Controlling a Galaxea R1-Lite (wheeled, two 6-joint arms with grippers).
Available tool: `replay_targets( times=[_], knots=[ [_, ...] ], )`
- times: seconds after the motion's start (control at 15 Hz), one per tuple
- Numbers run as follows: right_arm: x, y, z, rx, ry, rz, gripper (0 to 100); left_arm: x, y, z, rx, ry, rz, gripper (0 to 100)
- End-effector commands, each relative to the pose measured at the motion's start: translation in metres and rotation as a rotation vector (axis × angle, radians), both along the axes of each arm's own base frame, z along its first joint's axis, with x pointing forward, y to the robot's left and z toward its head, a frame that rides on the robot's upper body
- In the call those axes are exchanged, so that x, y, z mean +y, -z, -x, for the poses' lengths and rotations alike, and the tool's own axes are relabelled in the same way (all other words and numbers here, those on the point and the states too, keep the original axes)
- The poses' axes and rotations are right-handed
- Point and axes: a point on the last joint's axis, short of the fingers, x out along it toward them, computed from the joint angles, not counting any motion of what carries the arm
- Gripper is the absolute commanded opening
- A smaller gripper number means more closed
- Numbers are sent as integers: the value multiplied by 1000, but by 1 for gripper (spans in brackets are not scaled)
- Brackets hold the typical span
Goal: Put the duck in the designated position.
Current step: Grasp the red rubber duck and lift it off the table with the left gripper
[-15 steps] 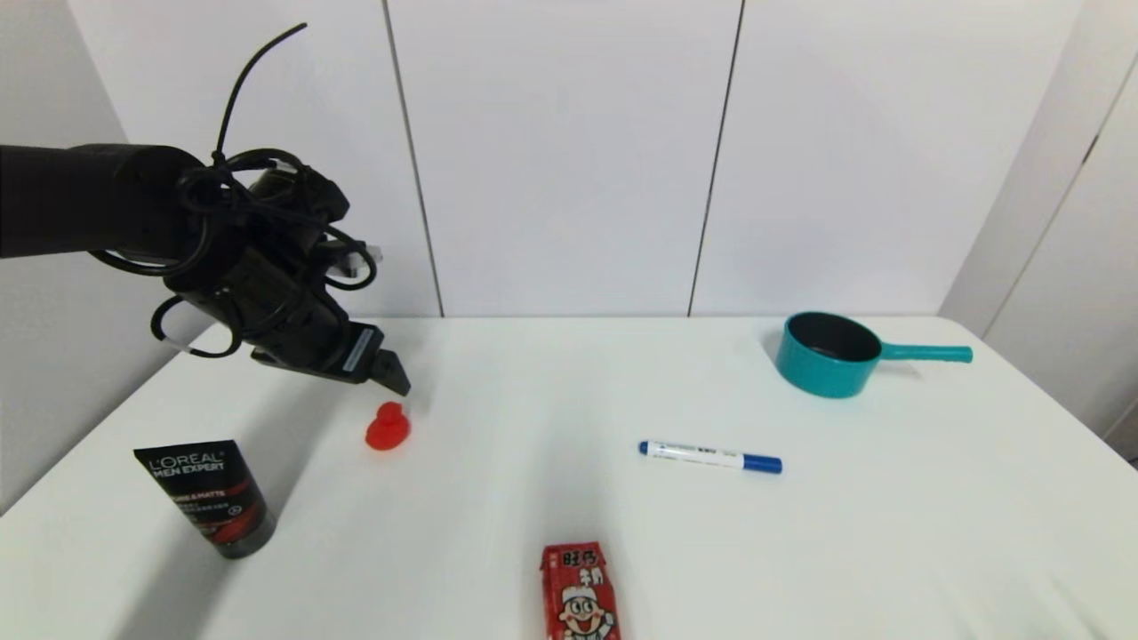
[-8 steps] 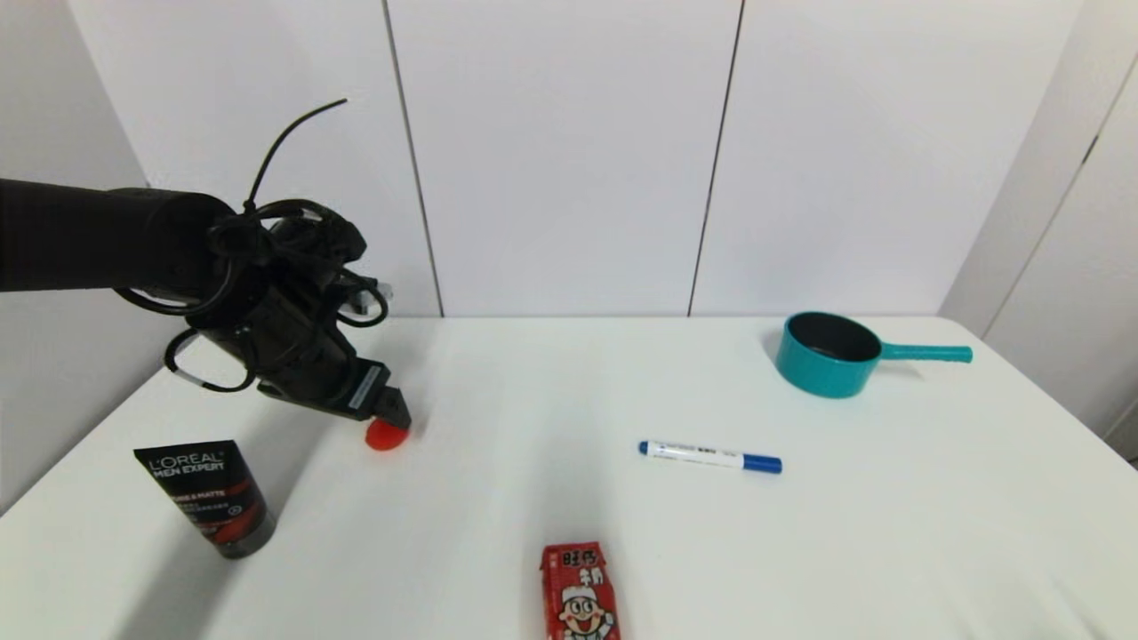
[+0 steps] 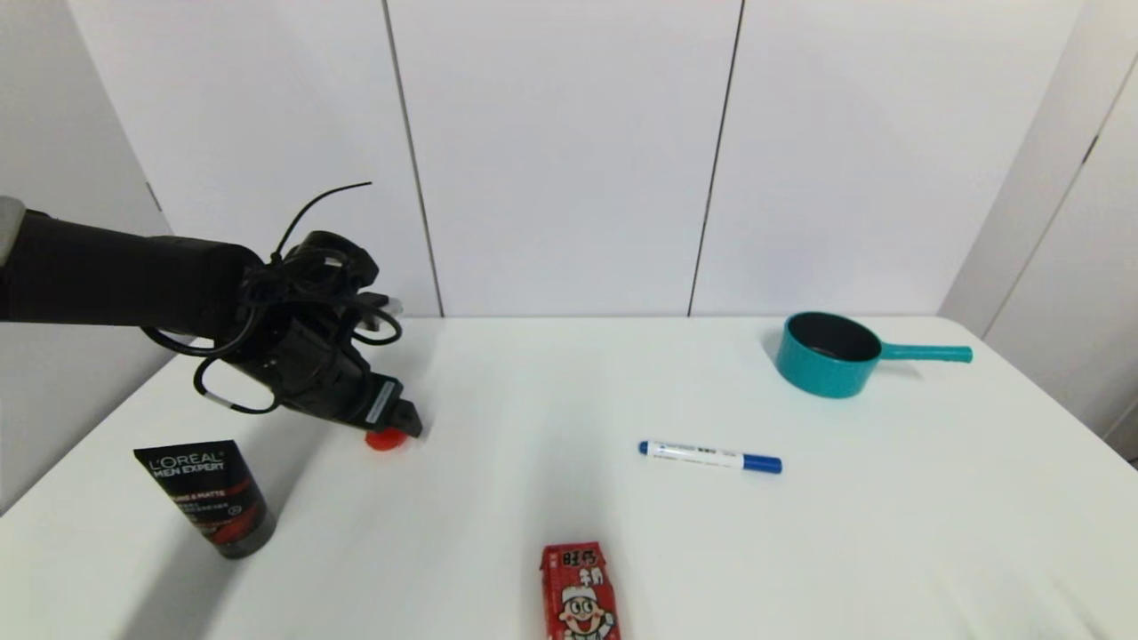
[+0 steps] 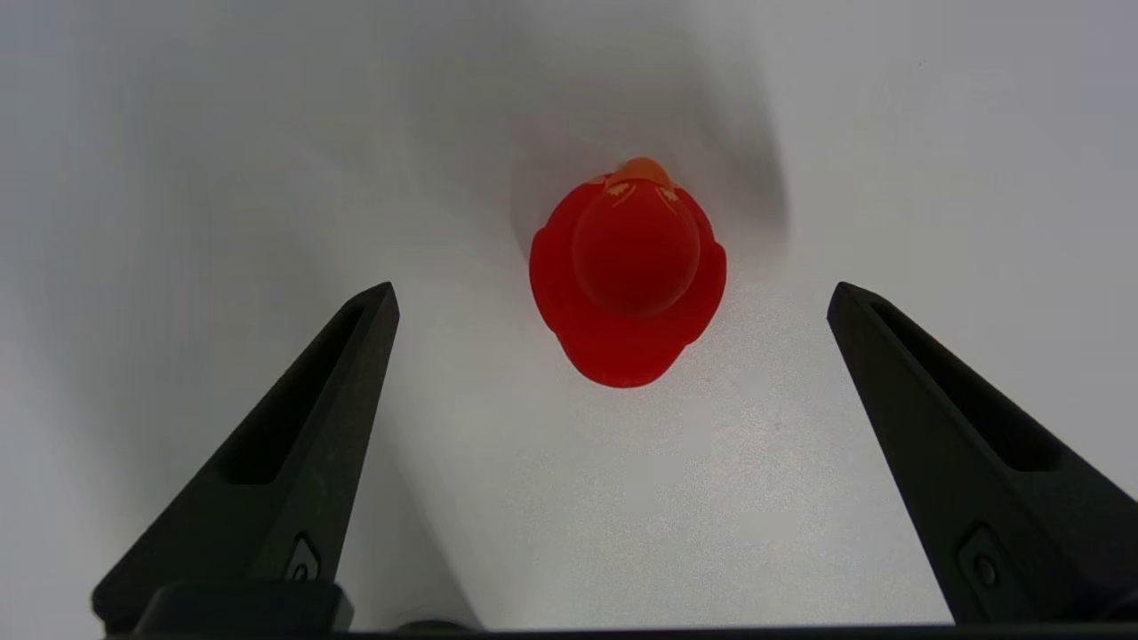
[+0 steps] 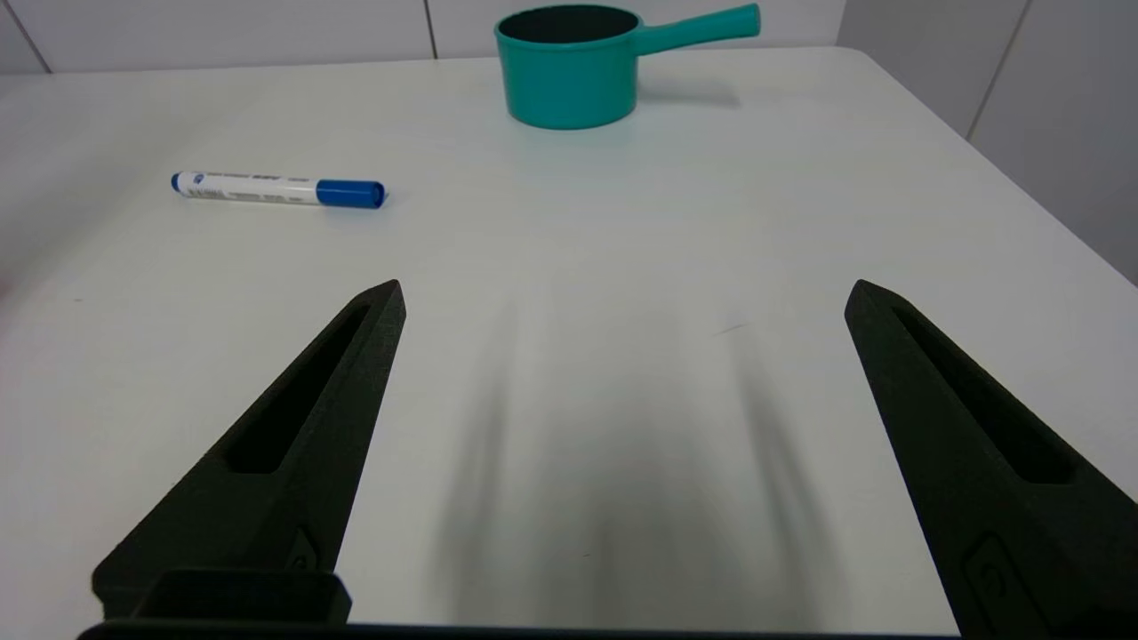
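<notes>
Duck [image 4: 628, 276] sits upright on the counter [image 3: 551, 400] at about 9 o'clock from counter centre, mostly hidden in the head view under the left gripper [image 3: 397, 425]. Left jaws wide open, one finger on each side of the duck, neither touching. Step in hand looks like the pre-grasp descent: best to go lower so the fingers flank the body below the head, keep the duck centred, then close gently, since the round body could squirt out. Black tube [image 3: 210, 498] stands at 7 o'clock of the duck, near; counter's left edge is beyond it. Open room runs toward 3 o'clock: marker [image 3: 709, 457] midway, teal pot [image 3: 829, 354] far at 2 o'clock, milk carton [image 3: 580, 594] at 5 o'clock. Right gripper [image 5: 622, 302] parked low, jaws open, holding nothing.
</notes>
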Motion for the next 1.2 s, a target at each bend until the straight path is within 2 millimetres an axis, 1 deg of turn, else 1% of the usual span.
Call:
replay_targets(
  times=[0.07,0.8,1.13,1.2],
  knots=[
    [0,0,0,1,0,0,100,0,3,1,13,1,-4,100],
    [0,0,0,1,0,0,100,-3,16,-9,23,1,-7,100],
    [0,0,0,1,0,0,100,-3,18,-10,25,-1,-7,100],
    [0,0,0,1,0,0,100,-3,19,-10,29,-1,-8,0]
  ],
)
